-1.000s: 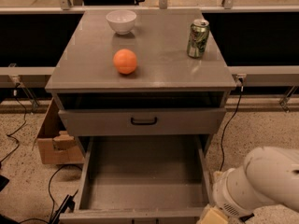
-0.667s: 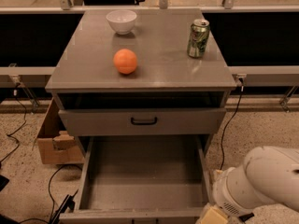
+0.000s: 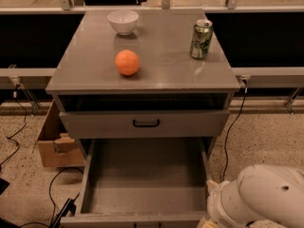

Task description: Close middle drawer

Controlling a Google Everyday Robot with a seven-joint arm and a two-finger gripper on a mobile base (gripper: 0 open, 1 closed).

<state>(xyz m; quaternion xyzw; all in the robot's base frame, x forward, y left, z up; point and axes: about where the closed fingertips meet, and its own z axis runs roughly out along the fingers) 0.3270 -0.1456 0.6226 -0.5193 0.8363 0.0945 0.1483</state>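
Warm, yellowish light falls from overhead, and the room looks rather dim. The counter (image 3: 156,75) catches most of it. A pale sheen spreads over its right half, and the can (image 3: 201,39) near the right edge throws a faint reflection onto the top. The orange (image 3: 127,62) leaves a small soft shadow toward the front edge, and so does the bowl (image 3: 123,22) by the back edge. A black band of shade lies under the front edge. The open middle drawer (image 3: 147,179) is murky inside, darkest at its back. Below the front right corner the white arm (image 3: 259,198) glows brightest. The gripper (image 3: 204,221) sits shaded beside it, at the bottom of the view.
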